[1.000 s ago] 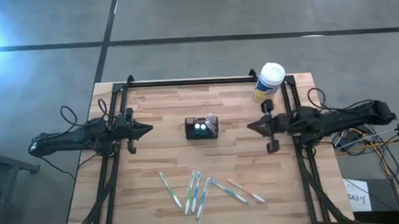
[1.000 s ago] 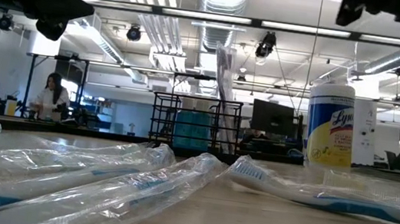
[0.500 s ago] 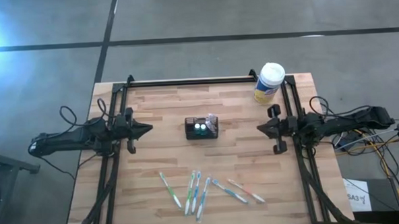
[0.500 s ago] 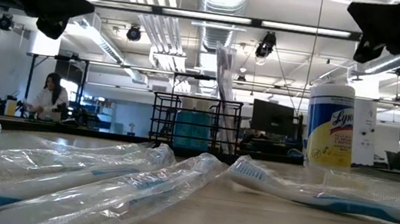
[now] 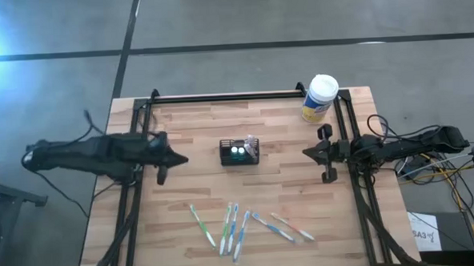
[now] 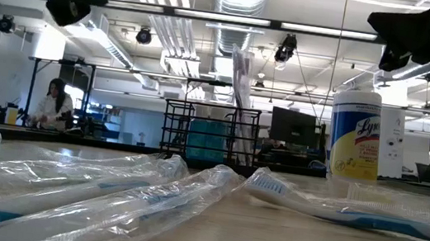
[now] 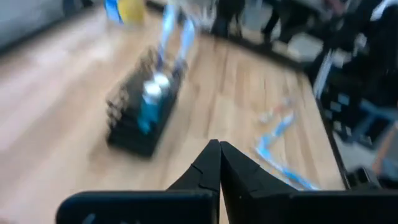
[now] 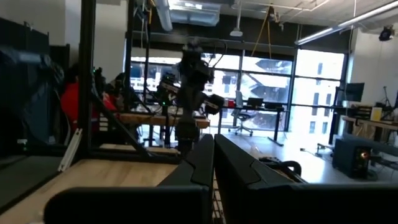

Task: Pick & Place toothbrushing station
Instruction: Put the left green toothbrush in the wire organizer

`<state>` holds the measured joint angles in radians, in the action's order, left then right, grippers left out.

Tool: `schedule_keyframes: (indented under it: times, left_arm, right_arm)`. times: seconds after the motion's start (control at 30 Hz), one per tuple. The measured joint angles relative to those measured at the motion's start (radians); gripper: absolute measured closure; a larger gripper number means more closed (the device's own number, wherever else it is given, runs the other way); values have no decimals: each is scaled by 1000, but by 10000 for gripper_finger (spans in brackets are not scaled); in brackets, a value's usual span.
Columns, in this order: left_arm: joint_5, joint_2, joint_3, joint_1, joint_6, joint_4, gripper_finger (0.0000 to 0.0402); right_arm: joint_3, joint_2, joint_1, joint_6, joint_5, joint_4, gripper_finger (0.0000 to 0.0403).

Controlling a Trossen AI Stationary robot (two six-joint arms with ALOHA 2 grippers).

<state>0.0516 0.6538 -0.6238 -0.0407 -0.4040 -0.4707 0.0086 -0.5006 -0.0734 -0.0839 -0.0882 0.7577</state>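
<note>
The toothbrushing station, a small black wire-mesh caddy, stands on its base at the middle of the wooden table. Blue-topped items and a wrapped brush stick up from it; it also shows in the left wrist view and the low view. My left gripper hangs shut above the table, left of the caddy, pointing at it and tipped downward. My right gripper is shut to the caddy's right, near the table's right edge. Neither holds anything.
A yellow canister with a white lid stands at the far right corner. Several wrapped toothbrushes lie loose near the front edge. Black frame rails run along the left, right and far sides. Bare wood lies between each gripper and the caddy.
My left gripper has moved a little toward the caddy and tipped its fingers downward. My right gripper has sunk and drawn back toward the table's right edge, then held still. The caddy and the toothbrushes have stayed in place.
</note>
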Motion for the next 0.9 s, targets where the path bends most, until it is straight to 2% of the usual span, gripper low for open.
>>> schedule_keyframes:
  times: [0.2,0.3,0.5,0.63,0.8,0.9]
  left_arm:
    - [23,301,-237,-165,-151,-248,399]
    - [5,432,-311,-229,-235,-357,399]
    - [-113,655,-411,-336,-372,-280,398]
    - [-143,803,-510,-390,-377,-247,398]
    - [-16,949,-670,-428,-271,-240,397]
    - [142,990,-797,-451,-152,-162,397]
  right_arm:
    - [0,-24,0,-11,-1,-2,394]
    - [0,-29,0,7,-1,-5,394]
    - [0,-32,0,37,0,-80,394]
    - [0,-31,0,61,1,-132,394]
    - [0,-32,0,85,18,-158,394]
    - [0,-31,-3,91,21,-160,394]
